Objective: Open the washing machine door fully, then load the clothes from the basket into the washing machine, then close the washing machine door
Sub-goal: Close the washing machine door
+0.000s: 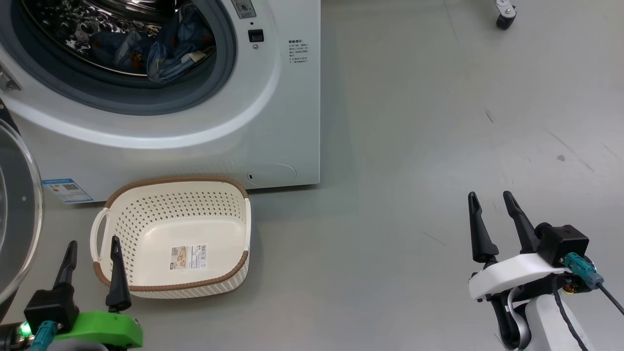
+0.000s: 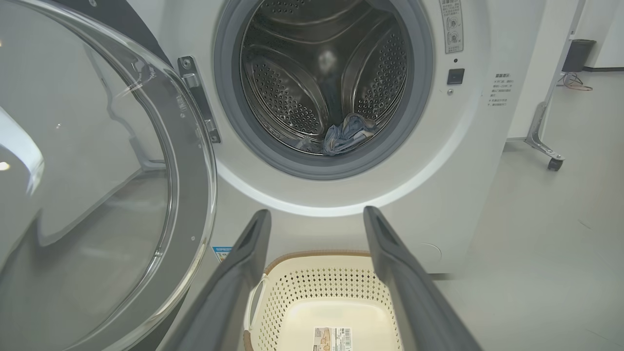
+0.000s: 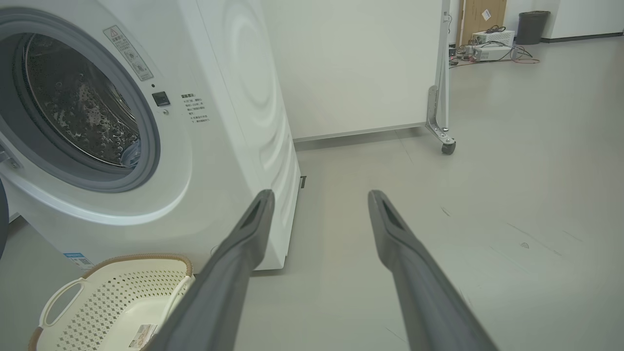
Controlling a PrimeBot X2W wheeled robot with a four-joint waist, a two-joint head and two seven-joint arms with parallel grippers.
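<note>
1. The clothes point(image 2: 348, 136), bunched blue fabric, lie low at the front of the drum point(image 2: 292, 83), just behind the grey rubber ring point(image 2: 419, 97). They look far enough inside to clear the door's swing. One fold sits close to the ring's lip, and I judge it could get pinched.
2. The basket point(image 1: 170, 234) stands on the floor point(image 1: 414, 146) just in front of the washing machine point(image 1: 273, 122), below the drum mouth. That spot keeps the lift from basket to drum short. It is empty, with the label sticker point(image 1: 188, 257) showing on its bare bottom, so the loading step appears finished.
3. The washing machine door point(image 2: 97, 195) is swung out on its hinge point(image 2: 197, 97) to the robot's left, its clear glass bowl bulging toward the left wrist camera. Closing it is what seems to be left of the task.
4. The left gripper point(image 1: 93, 242) hovers low at the basket's near left corner, with its fingers spread wide and nothing between them. It is just beside the open door, so it is probably the arm best placed to reach the door's outer side and push it shut.
5. The right gripper point(image 1: 490, 195) is well apart to the right, above bare floor, its fingers also wide and empty. Held there, it is clear of the door's arc and of the basket.
</note>
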